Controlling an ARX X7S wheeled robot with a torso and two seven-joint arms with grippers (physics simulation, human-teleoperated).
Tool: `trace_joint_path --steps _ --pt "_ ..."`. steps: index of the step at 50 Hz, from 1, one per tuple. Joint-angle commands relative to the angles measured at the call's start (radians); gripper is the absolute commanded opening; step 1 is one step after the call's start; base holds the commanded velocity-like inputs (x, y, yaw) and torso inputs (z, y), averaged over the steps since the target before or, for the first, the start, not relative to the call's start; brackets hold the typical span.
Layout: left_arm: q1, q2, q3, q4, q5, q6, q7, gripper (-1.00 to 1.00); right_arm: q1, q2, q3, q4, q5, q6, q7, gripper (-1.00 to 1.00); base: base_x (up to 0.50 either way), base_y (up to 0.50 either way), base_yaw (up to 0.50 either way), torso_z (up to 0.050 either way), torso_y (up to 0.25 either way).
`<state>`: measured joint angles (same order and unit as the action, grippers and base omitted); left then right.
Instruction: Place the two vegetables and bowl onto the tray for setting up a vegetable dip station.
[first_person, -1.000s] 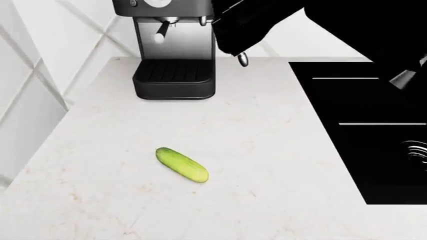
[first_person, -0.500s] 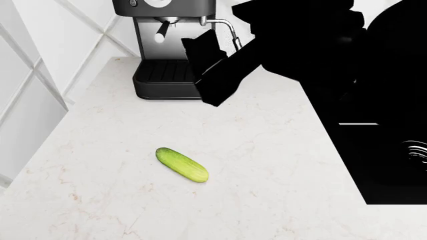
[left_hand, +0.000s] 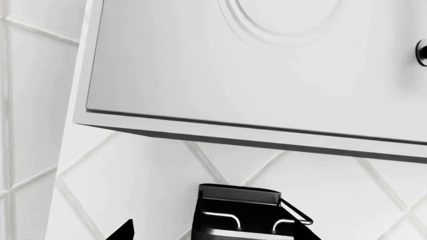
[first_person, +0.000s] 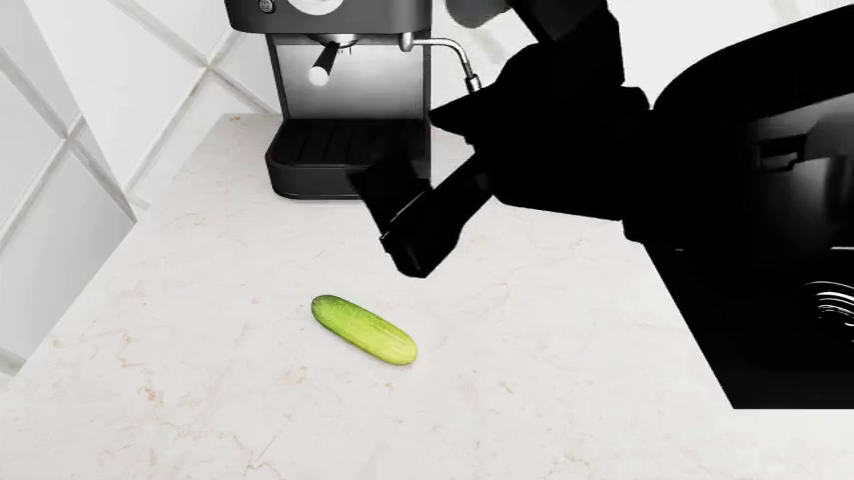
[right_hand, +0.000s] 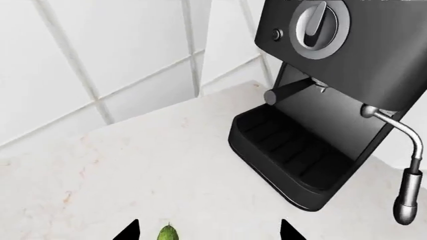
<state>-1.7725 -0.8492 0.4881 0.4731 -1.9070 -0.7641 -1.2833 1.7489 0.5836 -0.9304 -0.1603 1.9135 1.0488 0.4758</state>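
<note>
The cucumber (first_person: 364, 329) lies flat on the pale marble bench (first_person: 534, 380), well clear of the espresso machine (first_person: 340, 95), its long axis running diagonally from far-left to near-right in the head view. The right end effector (first_person: 407, 225) hangs above it holding nothing, fingers spread apart. No writing is legible on the machine.

Cucumber (first_person: 363, 329) below the right pincer (first_person: 407, 235): smooth, slightly glossy light-green skin. Counter (first_person: 200, 400) under it: polished pale stone, faint veining. Coffee machine (first_person: 340, 95) behind pincer: dark matt plastic body, shiny metal knob (right_hand: 322, 19) and steam pipe (right_hand: 403, 165). Pincer itself flat black, no sheen. Wall tiles (right_hand: 100, 55): glossy white. Cabinet door (left_hand: 267, 65) ahead of left pincer: smooth white satin paint.
</note>
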Motion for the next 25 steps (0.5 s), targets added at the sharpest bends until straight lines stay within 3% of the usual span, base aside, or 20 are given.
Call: trace_joint_path --steps 1,25 --pt "0.001 -0.002 0.001 0.0 -0.001 0.002 0.002 1.0 -0.029 -0.018 -0.024 0.041 0.032 0.009 -0.03 1.0 0.0 0.0 0.0 0.0 0.0" --pt "0.008 -0.003 0.007 0.005 0.006 0.006 0.004 1.0 -0.057 0.011 -0.061 0.025 0.121 0.041 -0.014 1.0 0.0 0.0 0.0 0.0 0.0"
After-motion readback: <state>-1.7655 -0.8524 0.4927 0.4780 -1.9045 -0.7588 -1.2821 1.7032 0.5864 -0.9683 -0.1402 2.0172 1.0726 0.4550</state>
